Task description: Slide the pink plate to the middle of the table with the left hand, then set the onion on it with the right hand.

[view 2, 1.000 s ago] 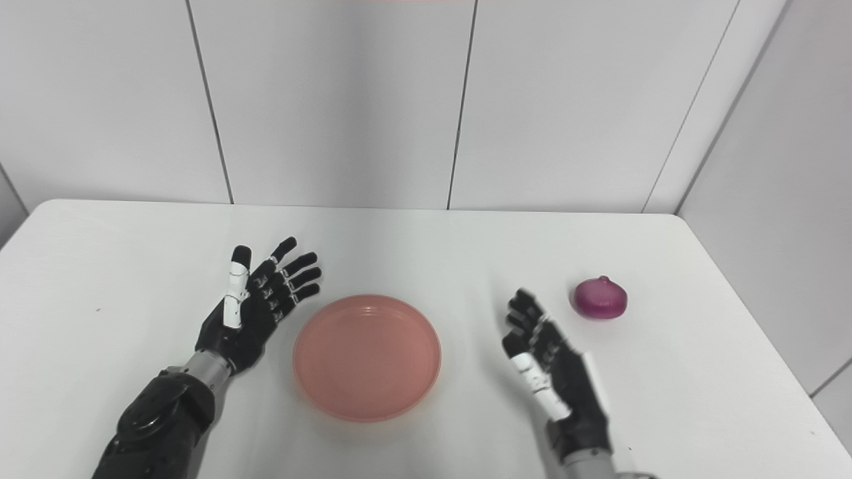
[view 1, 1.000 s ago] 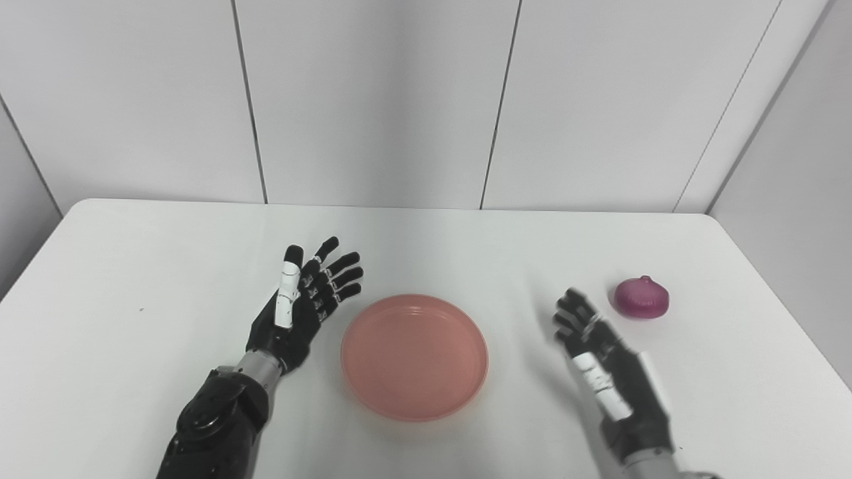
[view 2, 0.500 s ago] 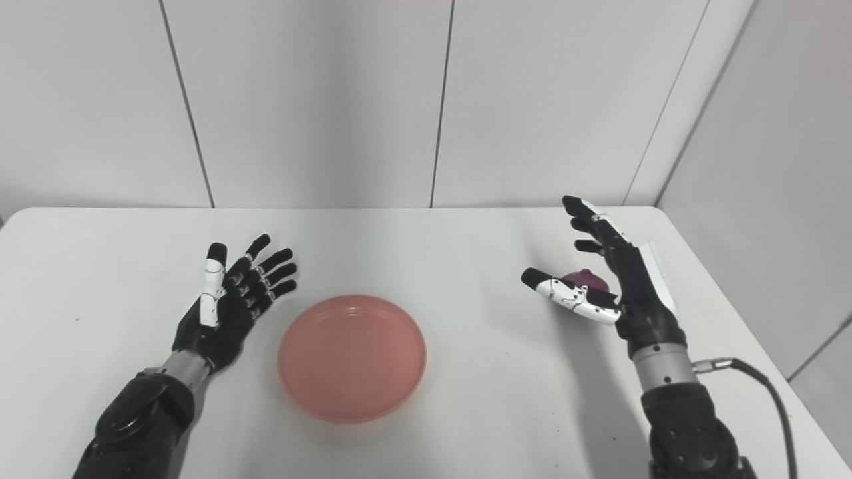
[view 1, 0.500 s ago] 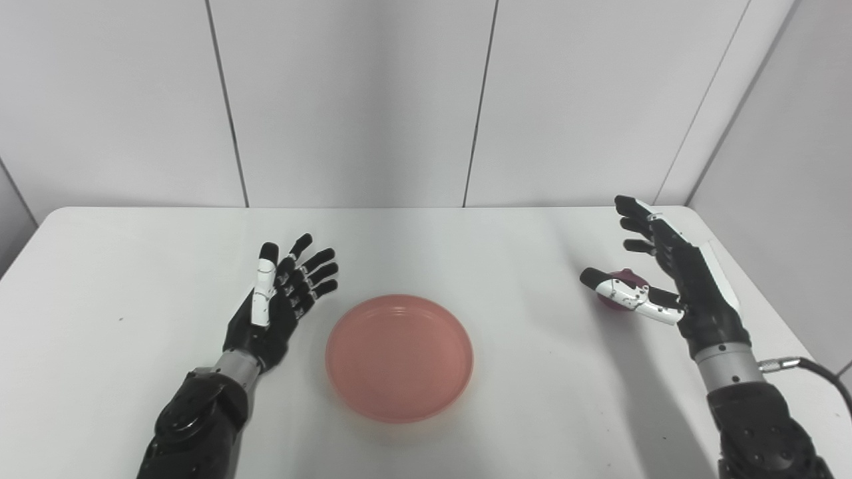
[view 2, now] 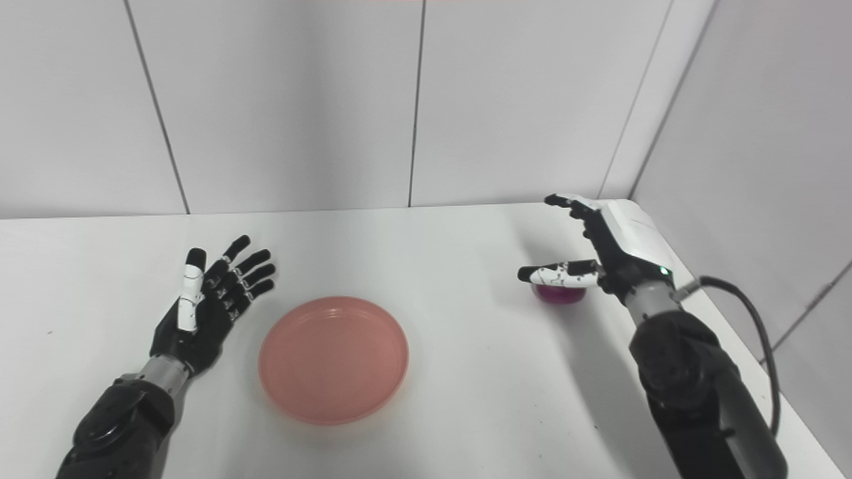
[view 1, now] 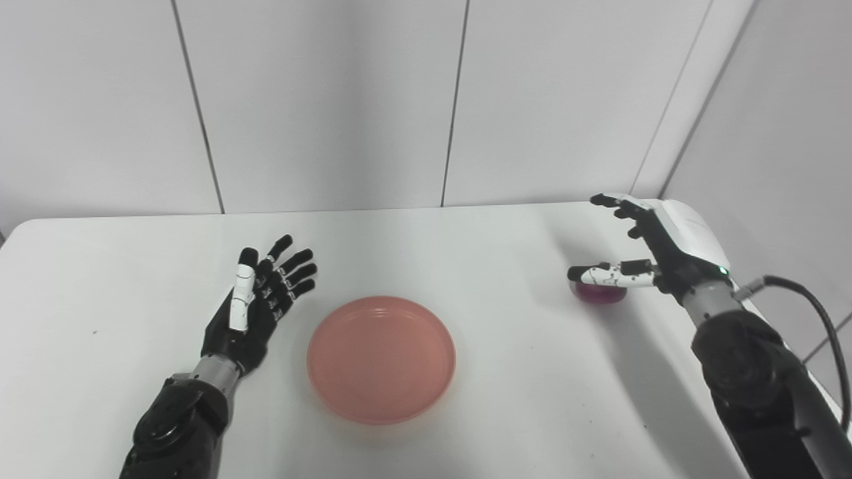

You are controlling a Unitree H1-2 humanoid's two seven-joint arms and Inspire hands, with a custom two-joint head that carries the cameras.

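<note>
1. Bench [view 1: 506,372]: white, matte top with rounded far corners, set against pale grey wall panels [view 1: 319,100] with dark vertical seams.
2. Pink plate [view 1: 381,358]: round, shallow, raised rim, resting flat on the bench a little left of centre and toward the near edge. Nothing lies in it. Neither robot hand touches it.
3. Onion [view 1: 601,293]: purple-red, sitting on the bench at the far right, well apart from the pink plate. Only its lower part shows; the upper part is hidden behind the thumb of the right robot hand.
4. Left robot hand [view 1: 256,307]: black with a white-patched thumb, palm turned up, fingers spread and pointing toward the far right. It holds nothing. It lies just beside the left rim of the pink plate, apart from it.
5. Right robot hand [view 1: 649,249]: black fingers, white back shell, raised over the onion with its fingers wide apart. The thumb [view 2: 556,273] reaches left across the top of the onion; the other fingers [view 2: 572,205] extend above and beyond it. It has hold of nothing; whether the thumb touches the onion cannot be told.
6. Cable [view 1: 822,326]: black, looping from the right wrist down past the bench's right edge.
</note>
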